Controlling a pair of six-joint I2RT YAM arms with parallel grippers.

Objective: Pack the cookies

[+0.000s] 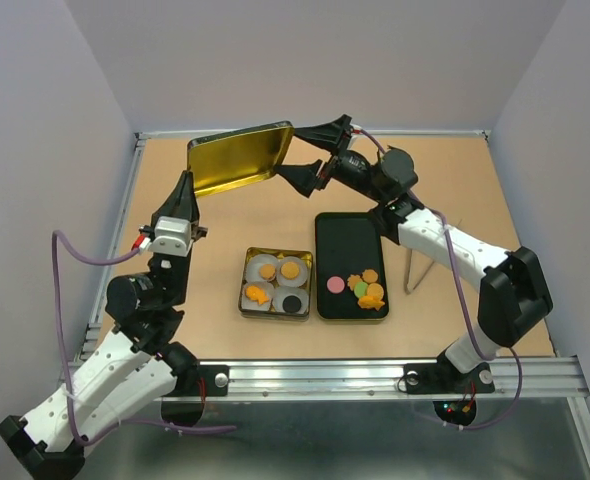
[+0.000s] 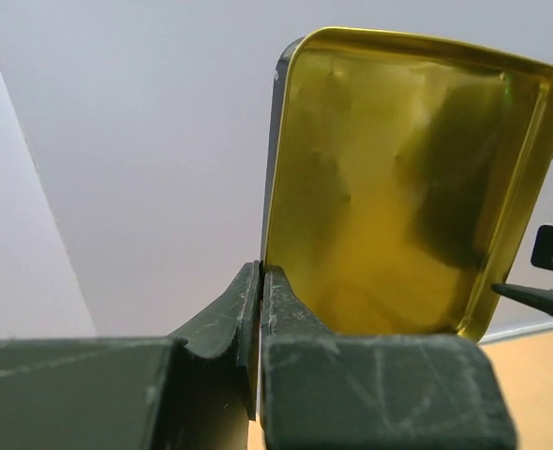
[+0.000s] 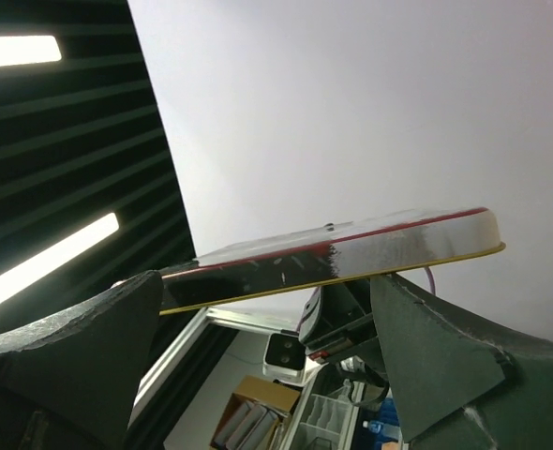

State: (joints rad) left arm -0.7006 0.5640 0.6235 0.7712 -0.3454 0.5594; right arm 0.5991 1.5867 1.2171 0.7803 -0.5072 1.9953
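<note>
A gold tin lid (image 1: 240, 158) is held up in the air at the back left, its gold inside facing the camera. My left gripper (image 1: 187, 182) is shut on its left edge; the left wrist view shows the fingers (image 2: 281, 300) pinched on the lid's rim (image 2: 398, 187). My right gripper (image 1: 306, 155) is open at the lid's right end, one jaw on each side, and sees the lid edge-on (image 3: 351, 251). The square tin base (image 1: 245, 300) holds white cups with cookies (image 1: 290, 269). More cookies (image 1: 371, 290) lie on the black tray (image 1: 345, 240).
A thin bent metal piece (image 1: 415, 268) stands right of the black tray. A raised rim runs round the brown table (image 1: 135, 180). Both arm bases sit on the metal rail at the near edge (image 1: 375, 375).
</note>
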